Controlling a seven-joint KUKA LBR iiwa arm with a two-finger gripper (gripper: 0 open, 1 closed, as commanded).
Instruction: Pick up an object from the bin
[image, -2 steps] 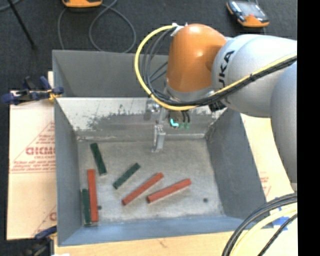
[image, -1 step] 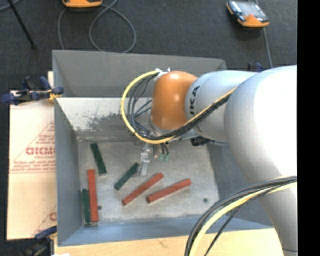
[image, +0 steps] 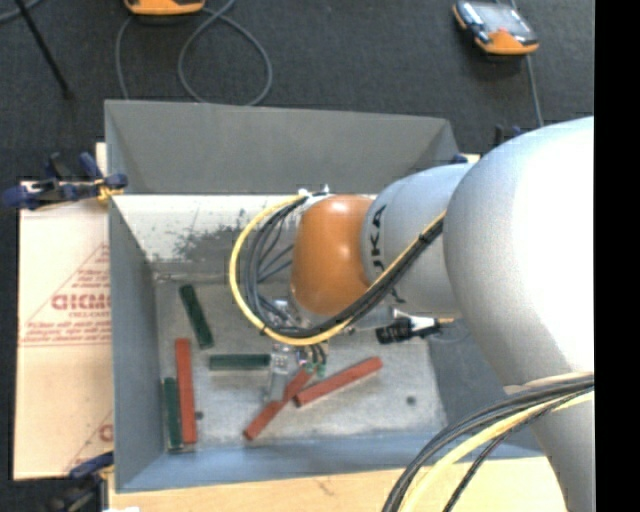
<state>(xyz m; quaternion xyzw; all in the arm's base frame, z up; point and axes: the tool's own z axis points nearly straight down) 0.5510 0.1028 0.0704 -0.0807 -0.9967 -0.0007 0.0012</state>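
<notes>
A grey metal bin (image: 270, 150) with sloping walls sits on a dark floor (image: 330, 60), where a black cable (image: 225, 70) loops and two orange-and-black devices (image: 495, 25) lie at the far edge. The bin's bottom is pale and speckled.

The arm's orange wrist cover (image: 330, 255) hangs over the middle of the bin, ringed by a yellow cable (image: 237, 265). The jaws reach down just below this cover, to the spot where two red bars come together. The longer red bar (image: 340, 381) slants away below and to the right of the cover. The shorter red bar (image: 266, 417) slants off below and to the left of it. Their near ends lie right at the jaws.

A dark green bar (image: 238, 361) lies flat just left of the jaws, below the cover's left edge. Further left of the cover lie a tilted green bar (image: 195, 315), an upright red bar (image: 184, 385) and a green bar (image: 173, 412) beside it near the bin wall.

The cover and wires hide the upper part of the jaws. Whether they are spread or pressed together cannot be told, nor whether they touch either red bar.
</notes>
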